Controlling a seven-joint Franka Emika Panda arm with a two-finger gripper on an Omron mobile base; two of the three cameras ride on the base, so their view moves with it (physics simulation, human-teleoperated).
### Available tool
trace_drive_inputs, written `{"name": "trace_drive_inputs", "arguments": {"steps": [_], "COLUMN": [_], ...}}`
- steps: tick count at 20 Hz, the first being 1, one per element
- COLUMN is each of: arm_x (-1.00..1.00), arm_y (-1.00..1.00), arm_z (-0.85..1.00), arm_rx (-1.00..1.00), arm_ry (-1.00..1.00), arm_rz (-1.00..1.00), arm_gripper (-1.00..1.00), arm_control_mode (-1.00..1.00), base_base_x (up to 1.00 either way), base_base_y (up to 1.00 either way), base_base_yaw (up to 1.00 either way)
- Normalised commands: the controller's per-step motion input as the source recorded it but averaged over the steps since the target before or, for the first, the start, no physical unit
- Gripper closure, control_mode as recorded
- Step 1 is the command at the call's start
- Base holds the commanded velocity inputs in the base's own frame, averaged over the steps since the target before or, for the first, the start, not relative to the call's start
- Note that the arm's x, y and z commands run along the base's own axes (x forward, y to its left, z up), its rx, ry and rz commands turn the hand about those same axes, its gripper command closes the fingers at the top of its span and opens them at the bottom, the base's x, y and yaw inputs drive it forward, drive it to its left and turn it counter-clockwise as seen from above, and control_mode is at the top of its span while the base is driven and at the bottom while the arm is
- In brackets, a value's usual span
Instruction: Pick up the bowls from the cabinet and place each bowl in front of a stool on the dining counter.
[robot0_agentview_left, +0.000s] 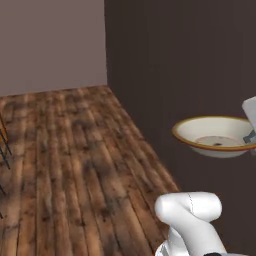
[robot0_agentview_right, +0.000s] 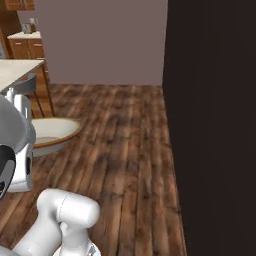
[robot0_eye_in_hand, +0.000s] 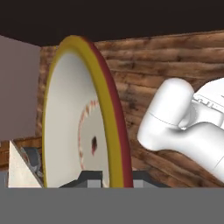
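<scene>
From where I stand, nothing here carries any writing, label, brand, number or sign I can read.

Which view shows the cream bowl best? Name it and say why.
The left base view: the cream bowl appears nearly whole, held above the wooden floor. The right base view shows part of it behind the arm; the hand view shows it edge-on, its rim in the shut claw.

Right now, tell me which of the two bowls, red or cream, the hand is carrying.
The cream bowl with the brown rim: the hand is shut on its rim, holding it above the wooden floor.
</scene>
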Motion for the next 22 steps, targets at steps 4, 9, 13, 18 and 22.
{"name": "trace_drive_inputs", "arguments": {"steps": [4, 9, 13, 18, 22], "arm_x": [0.00, 0.00, 0.00, 0.00, 0.00], "arm_y": [0.00, 0.00, 0.00, 0.00, 0.00], "arm_z": [0.00, 0.00, 0.00, 0.00, 0.00], "arm_rx": [0.00, 0.00, 0.00, 0.00, 0.00], "arm_ry": [0.00, 0.00, 0.00, 0.00, 0.00], "arm_rz": [0.00, 0.00, 0.00, 0.00, 0.00], "arm_gripper": [1.00, 1.00, 1.00, 1.00, 1.00], "arm_control_mode": [1.00, 1.00, 1.00, 1.00, 1.00], "base_base_x": [1.00, 1.00, 1.00, 1.00, 0.90], "base_base_y": [-0.30, -0.52, -0.56, -0.42, -0.21], "base_base_yaw": [0.60, 0.53, 0.51, 0.50, 0.55]}}
